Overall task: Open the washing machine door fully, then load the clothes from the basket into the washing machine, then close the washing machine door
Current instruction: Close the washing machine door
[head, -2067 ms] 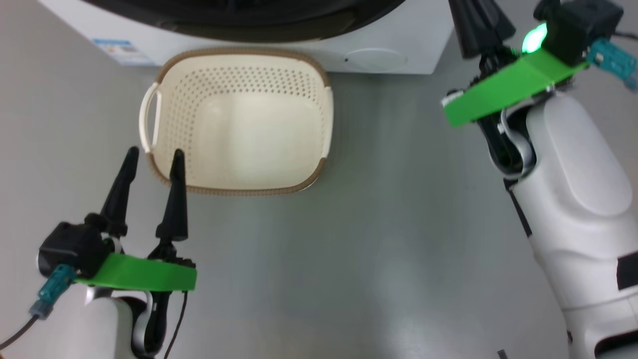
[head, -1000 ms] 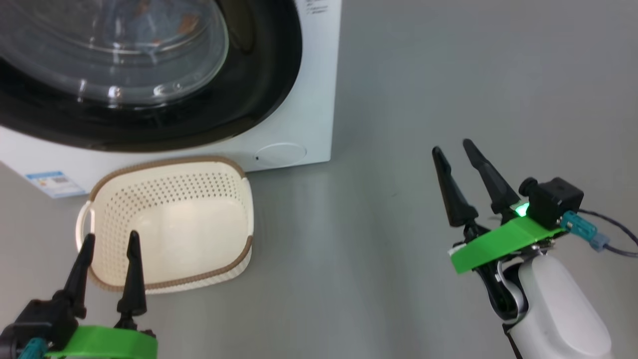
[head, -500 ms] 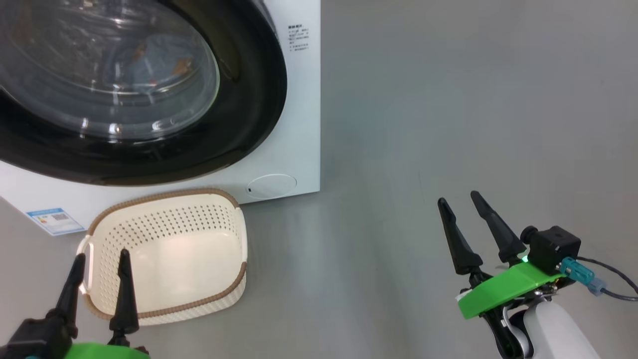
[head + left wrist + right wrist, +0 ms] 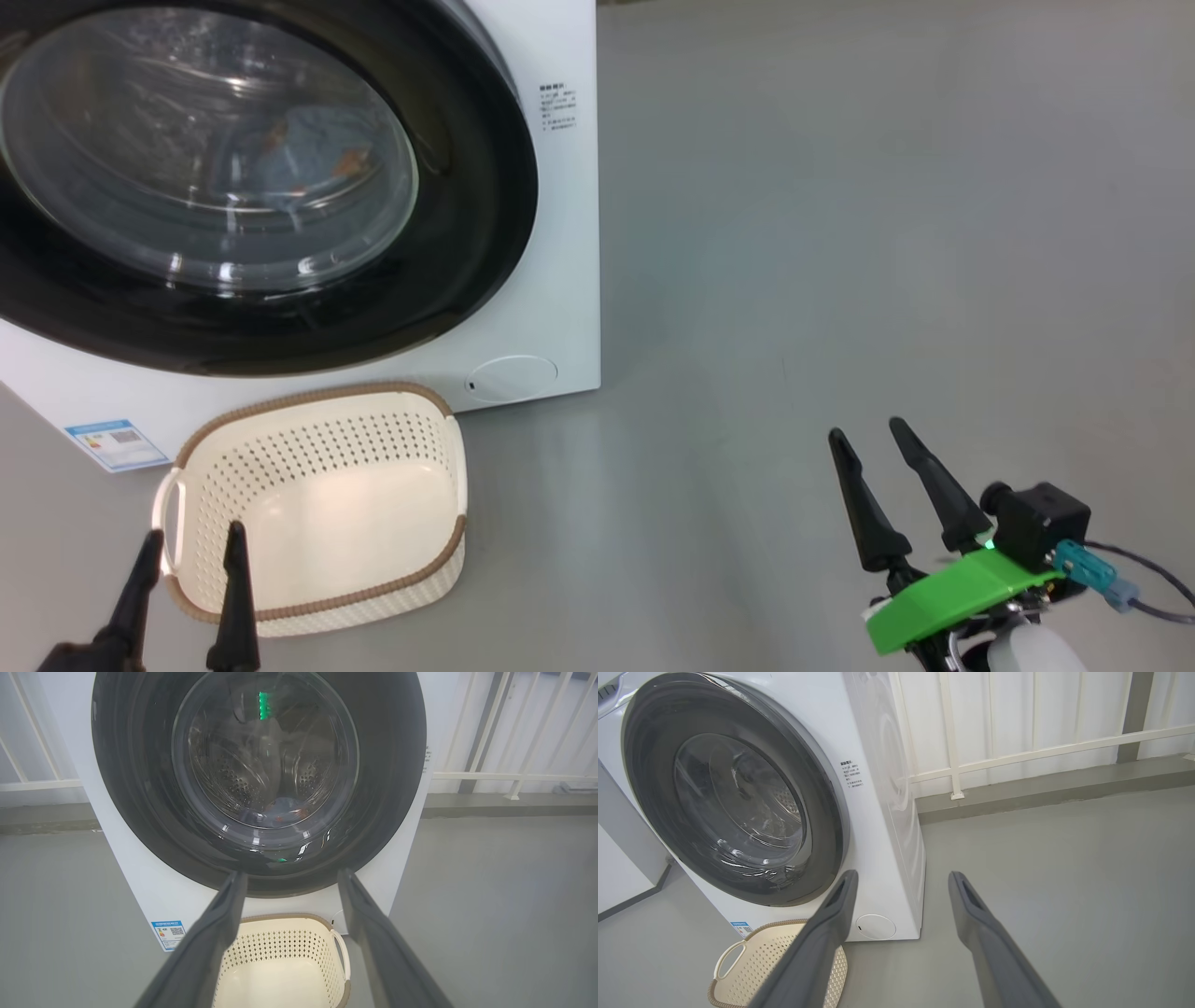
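Observation:
The white washing machine (image 4: 565, 243) stands at the upper left. Its door (image 4: 476, 233), black-rimmed, lies flush against the front. Through the glass window (image 4: 205, 149) I see the light-blue clothes (image 4: 303, 154) with orange print lying in the drum, also the clothes (image 4: 286, 808) low behind the glass. The cream basket (image 4: 313, 399) sits on the floor before the machine with nothing in it. My left gripper (image 4: 191, 534) is open just in front of the basket's near rim. My right gripper (image 4: 865, 429) is open over bare floor, well right of the machine.
A blue label (image 4: 117, 443) and a round flap (image 4: 512, 378) sit low on the machine's front. Behind the machine runs a white railing (image 4: 1017, 751) on a raised kerb. Another pale cabinet (image 4: 621, 858) stands left of the machine. Grey floor stretches to the right.
The head camera has tilted up, bringing the door and window into the picture. My right gripper has drawn back from the machine's right corner to lower right. It has opened, and my left gripper stays open.

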`<state>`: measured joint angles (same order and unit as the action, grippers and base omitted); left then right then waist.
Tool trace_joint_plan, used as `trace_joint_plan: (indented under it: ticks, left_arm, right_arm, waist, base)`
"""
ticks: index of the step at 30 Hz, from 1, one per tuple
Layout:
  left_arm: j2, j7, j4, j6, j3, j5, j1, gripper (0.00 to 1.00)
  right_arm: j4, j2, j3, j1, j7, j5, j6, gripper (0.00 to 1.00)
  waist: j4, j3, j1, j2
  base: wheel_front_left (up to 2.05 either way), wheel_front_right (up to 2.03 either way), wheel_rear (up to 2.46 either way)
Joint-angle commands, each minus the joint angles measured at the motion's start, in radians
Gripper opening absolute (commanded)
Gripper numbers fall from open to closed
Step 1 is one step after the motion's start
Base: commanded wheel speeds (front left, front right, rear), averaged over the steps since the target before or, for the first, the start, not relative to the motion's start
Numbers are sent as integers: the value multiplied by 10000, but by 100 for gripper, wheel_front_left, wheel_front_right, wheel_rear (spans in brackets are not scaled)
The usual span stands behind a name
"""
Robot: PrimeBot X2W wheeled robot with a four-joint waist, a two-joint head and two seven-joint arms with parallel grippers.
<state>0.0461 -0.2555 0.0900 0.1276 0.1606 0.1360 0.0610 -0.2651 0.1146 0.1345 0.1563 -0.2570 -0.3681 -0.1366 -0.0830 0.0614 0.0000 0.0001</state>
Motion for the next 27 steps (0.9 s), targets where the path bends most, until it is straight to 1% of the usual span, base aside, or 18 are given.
trace_joint_plan:
  ticks: [1,6,14,27]
  left_arm:
    - [81,-63,-192,-49,332,-78,-77,100]
    - [61,-63,-215,-199,279,-96,202,100]
    - [49,-63,-180,-430,212,-87,530,100]
    - [43,-63,-126,-601,91,9,648,100]
  right_arm:
    - [278,-50,114,-29,-47,124,59,100]
    - [330,-148,-203,-304,-47,250,59,100]
    - [317,-149,-375,-610,-47,462,59,100]
    - [367,-241,-550,-705,-47,584,59,100]
  waist:
    - [19,-91,0,-1]
    - [53,-275,0,-1]
    - [175,-527,0,-1]
    - [383,-587,0,-1]
  base:
    - [0,0,0]
    - [0,0,0]
    - [0,0,0]
    - [0,0,0]
